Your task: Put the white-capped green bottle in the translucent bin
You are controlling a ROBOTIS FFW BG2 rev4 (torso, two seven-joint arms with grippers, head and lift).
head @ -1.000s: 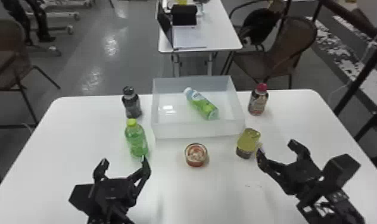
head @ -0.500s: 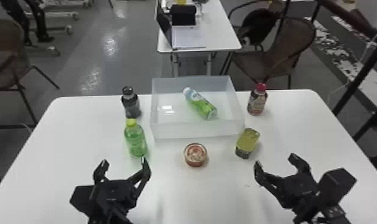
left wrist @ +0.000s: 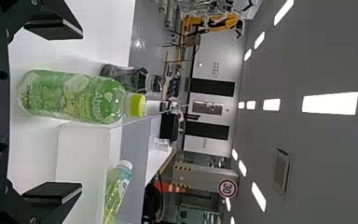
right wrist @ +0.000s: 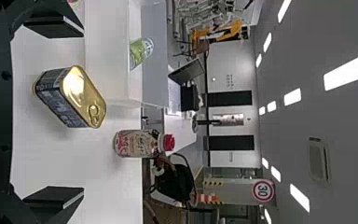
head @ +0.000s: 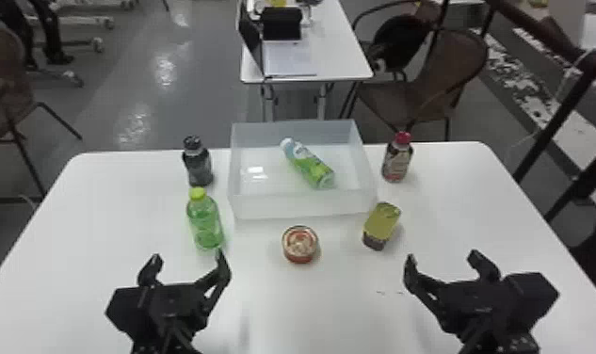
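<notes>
Left wrist view crops the white-capped green bottle [left wrist: 115, 192]; dark bottle [left wrist: 131, 77] partly hidden.

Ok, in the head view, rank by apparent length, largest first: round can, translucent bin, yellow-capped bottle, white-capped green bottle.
1. Translucent bin.
2. White-capped green bottle and yellow-capped bottle: too alike to rank, and the yellow-capped one is nearer the camera.
3. Round can.

Head view high, facing forward-down over table [head: 108, 212]; wrist views low, nearer, sideways, facing across; all share bin [head: 306, 205].
</notes>
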